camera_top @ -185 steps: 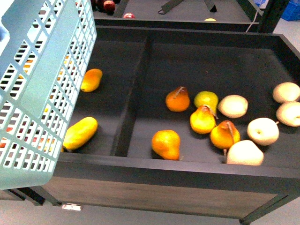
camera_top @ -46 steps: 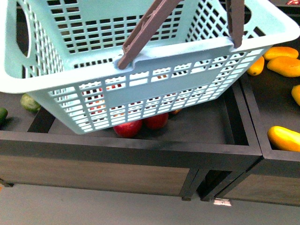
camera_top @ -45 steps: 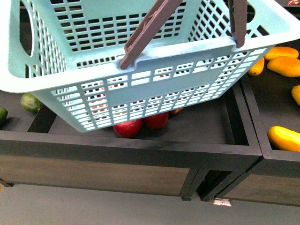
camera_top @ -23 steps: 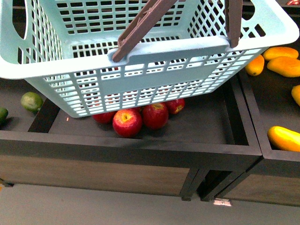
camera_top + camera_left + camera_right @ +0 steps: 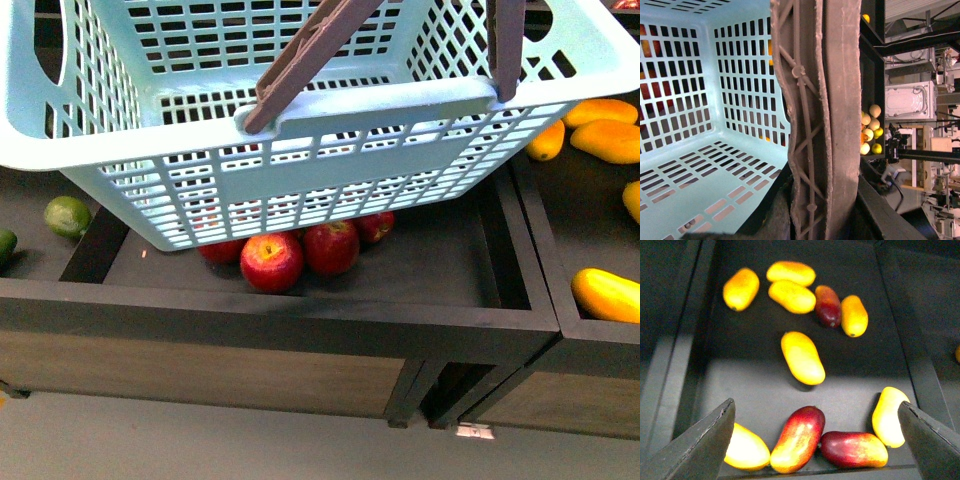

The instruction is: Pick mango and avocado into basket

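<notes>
The mango [image 5: 802, 357] lies apart, centred between the spread right fingers [image 5: 705, 440].

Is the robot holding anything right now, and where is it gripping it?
Its left arm holds the basket by a brown handle; the right fingers are open and empty.

Pale teal slotted plastic basket [image 5: 330, 160] hanging over the middle compartment of the dark wooden table [image 5: 300, 320], round red apples [image 5: 271, 262] lying beneath it, round green fruit [image 5: 68, 216] sitting in the left compartment, elongated yellow mangoes [image 5: 606, 295] lying in the right.
</notes>
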You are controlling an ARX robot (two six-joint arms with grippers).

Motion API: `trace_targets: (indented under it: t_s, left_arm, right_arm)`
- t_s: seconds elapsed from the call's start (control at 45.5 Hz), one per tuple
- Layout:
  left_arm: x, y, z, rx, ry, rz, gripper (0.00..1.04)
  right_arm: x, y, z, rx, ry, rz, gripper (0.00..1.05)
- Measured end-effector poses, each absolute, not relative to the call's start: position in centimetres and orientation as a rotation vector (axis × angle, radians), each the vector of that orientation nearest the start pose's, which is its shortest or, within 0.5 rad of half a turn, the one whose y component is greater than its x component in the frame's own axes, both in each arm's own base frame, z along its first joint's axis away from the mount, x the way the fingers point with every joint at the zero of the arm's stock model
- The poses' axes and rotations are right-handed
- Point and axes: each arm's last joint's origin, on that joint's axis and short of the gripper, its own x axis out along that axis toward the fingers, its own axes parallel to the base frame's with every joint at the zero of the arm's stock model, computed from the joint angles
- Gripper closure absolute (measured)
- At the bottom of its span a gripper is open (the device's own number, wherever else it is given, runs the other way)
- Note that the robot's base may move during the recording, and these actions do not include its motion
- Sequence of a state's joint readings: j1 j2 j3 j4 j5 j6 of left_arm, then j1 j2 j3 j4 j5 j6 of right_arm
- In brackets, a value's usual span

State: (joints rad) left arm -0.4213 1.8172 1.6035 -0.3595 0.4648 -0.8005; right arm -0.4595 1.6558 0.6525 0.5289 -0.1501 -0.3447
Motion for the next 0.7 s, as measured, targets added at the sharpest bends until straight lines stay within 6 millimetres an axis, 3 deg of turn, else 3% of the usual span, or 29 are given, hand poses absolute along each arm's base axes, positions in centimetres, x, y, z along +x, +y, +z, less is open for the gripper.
trace_targets:
  t_s: [0.132, 0.352, 0.704]
  left_arm:
    - [37.4, -18.2, 31.5, -0.738, 0.905, -0.580, 0.85]
    - [37.4, -18.2, 31.5, -0.738, 0.903, -0.577, 0.85]
    - [37.4, -18.2, 31.5, -0.738, 0.904, -0.578, 0.85]
  right_arm:
    - [33.2, -16.3, 11.5, -0.276, 0.656, -0.138, 0.09]
    - [39.1, -19.5, 7.3, -0.390, 0.798, -0.058, 0.09]
    - [44.3, -22.2, 2.2, -0.465, 0.916, 0.075, 0.09]
